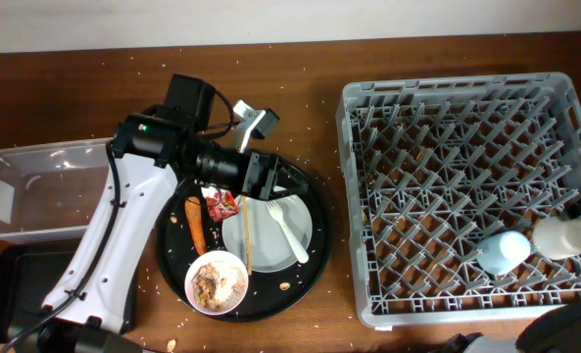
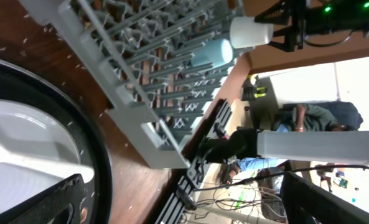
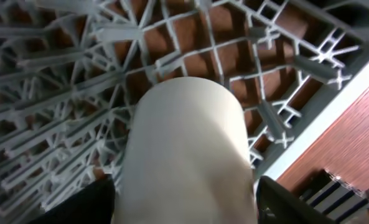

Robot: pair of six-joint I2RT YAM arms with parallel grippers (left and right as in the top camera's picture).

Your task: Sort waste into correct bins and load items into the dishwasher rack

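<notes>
My left gripper [image 1: 292,182] is open and empty just above the pale plate [image 1: 268,218], which holds the white fork [image 1: 292,231] and the wooden chopstick [image 1: 246,238]. In the left wrist view the plate is at the left edge. The carrot [image 1: 196,224], the red wrapper [image 1: 221,203] and the white bowl [image 1: 217,281] with brown scraps lie beside the plate. My right gripper [image 3: 184,208] is around the white cup [image 3: 184,137] low over the grey rack [image 1: 437,108], next to the blue cup [image 1: 503,251]. The napkin is out of view.
The plate, bowl and waste sit on a large round black tray [image 1: 319,265]. The clear tub [image 1: 35,186] and the shallow black tray [image 1: 21,294] stand at the left. Crumbs dot the wooden table.
</notes>
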